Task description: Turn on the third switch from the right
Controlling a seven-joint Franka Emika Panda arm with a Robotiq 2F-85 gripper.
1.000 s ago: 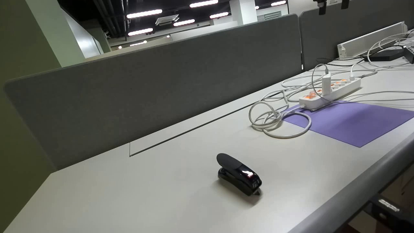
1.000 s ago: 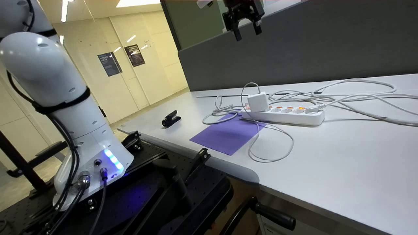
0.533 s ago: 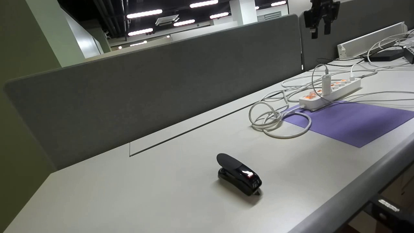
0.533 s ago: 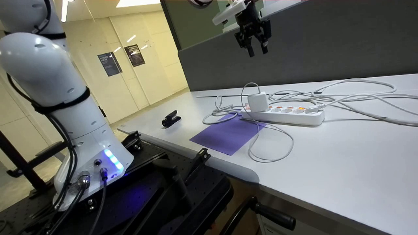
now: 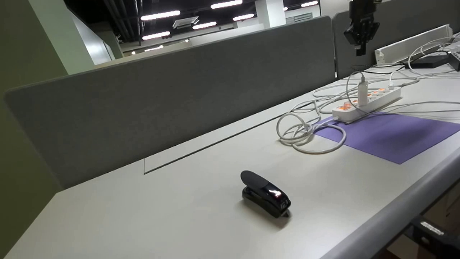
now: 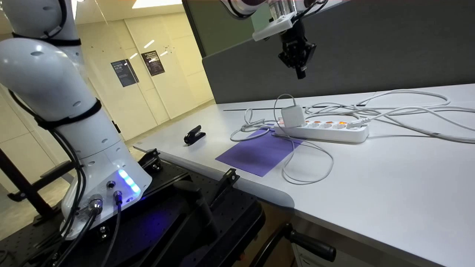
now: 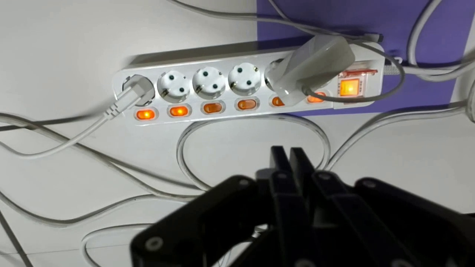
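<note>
When looking from outside, see a white table [image 5: 161,219], grey along its front edge and backed in both exterior views by a dark grey partition [image 5: 197,86]. Past that, make out lights [image 5: 160,15] under a dark ceiling [image 5: 196,9] and a pale column [image 5: 270,13]; elsewhere in the room, a cream wall [image 6: 182,55] bearing two dark posters [image 6: 125,72]. Beside the table, find a white arm [image 6: 96,137] with a blue light [image 6: 129,181] at its base, mounted on a black platform [image 6: 156,222]. On the table, see a black stapler [image 5: 266,194], well apart from a purple sheet [image 5: 399,136], and across one corner of that sheet a loose coil of cord [image 5: 320,152].

Partly over the sheet, find a white strip [image 6: 323,135]. Seated in its sockets [image 7: 245,78], see at the right end in an exterior view a plug [image 6: 357,124]; near the opposite end, a blocky white adapter [image 7: 323,61] with a thin lead [image 7: 345,99]. Between these, count three sockets uncovered. Past the adapter, beside a reddish flap [image 7: 358,72], see a square switch [image 7: 349,87] glowing. Along the strip's edge, from the plug end, count two glowing switches [image 7: 145,114], then the third switch [image 7: 212,108], dull orange.

In the air, higher than the strip and apart from it, find the gripper [image 6: 301,74], with fingers [image 7: 279,157] set together, a sliver of gap at most between their tips, and holding nothing
</note>
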